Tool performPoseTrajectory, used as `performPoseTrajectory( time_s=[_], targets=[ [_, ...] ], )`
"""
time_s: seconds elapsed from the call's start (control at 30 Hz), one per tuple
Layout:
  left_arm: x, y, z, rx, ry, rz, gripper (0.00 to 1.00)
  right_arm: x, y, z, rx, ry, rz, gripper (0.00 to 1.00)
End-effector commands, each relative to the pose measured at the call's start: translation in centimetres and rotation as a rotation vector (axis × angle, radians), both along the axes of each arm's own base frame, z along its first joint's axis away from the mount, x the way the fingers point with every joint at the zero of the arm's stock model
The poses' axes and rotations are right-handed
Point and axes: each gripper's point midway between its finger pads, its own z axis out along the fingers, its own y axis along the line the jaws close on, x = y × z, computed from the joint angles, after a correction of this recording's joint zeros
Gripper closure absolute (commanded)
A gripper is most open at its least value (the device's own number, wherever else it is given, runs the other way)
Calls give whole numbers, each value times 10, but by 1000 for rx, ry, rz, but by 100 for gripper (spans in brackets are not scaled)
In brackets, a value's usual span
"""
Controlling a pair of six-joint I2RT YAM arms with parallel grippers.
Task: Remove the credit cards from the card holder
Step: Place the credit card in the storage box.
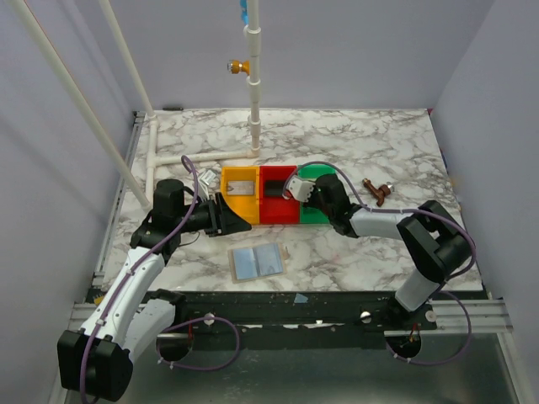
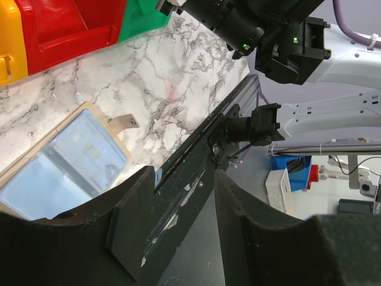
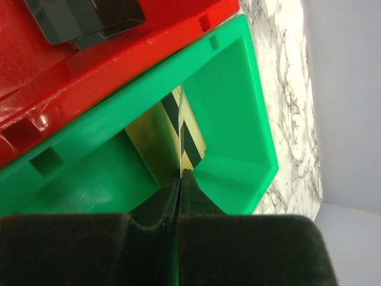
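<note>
The right gripper (image 3: 180, 179) is closed tight on the edge of another thin card (image 3: 189, 140), holding it edge-on above the striped card inside the green tray (image 3: 238, 89); whether the held card's far end touches the tray floor cannot be told. The black card (image 1: 274, 187) lies in the red tray (image 1: 278, 210) beside it, and the grey card (image 1: 241, 186) lies in the yellow tray (image 1: 226, 178). The holder (image 1: 257, 263) lies spread open on the table (image 1: 337, 252), blue lining up, near the front edge and apart from the trays. The left gripper (image 2: 184, 179) hangs between the holder and the yellow tray, jaws partly apart with nothing between them.
</note>
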Motion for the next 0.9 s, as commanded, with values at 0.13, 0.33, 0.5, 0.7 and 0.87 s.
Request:
performPoseTrajectory(
  time_s=[0.13,0.33,0.5,0.7,0.87],
  targets=[
    [-2,0,6,-12,-35,-16,54,16,0,2,22,-65,-47,99],
    [-1,0,5,-12,-31,-14,54,18,-3,4,29,-91,-60,76],
    [-1,0,4,-15,-28,-14,54,18,-1,4,41,-86,-60,60],
    [-2,0,3,-14,-24,-11,54,15,0,2,57,-63,-67,55],
    [-2,0,4,-15,-28,-10,54,15,-3,3,71,-58,-84,53]
  ],
)
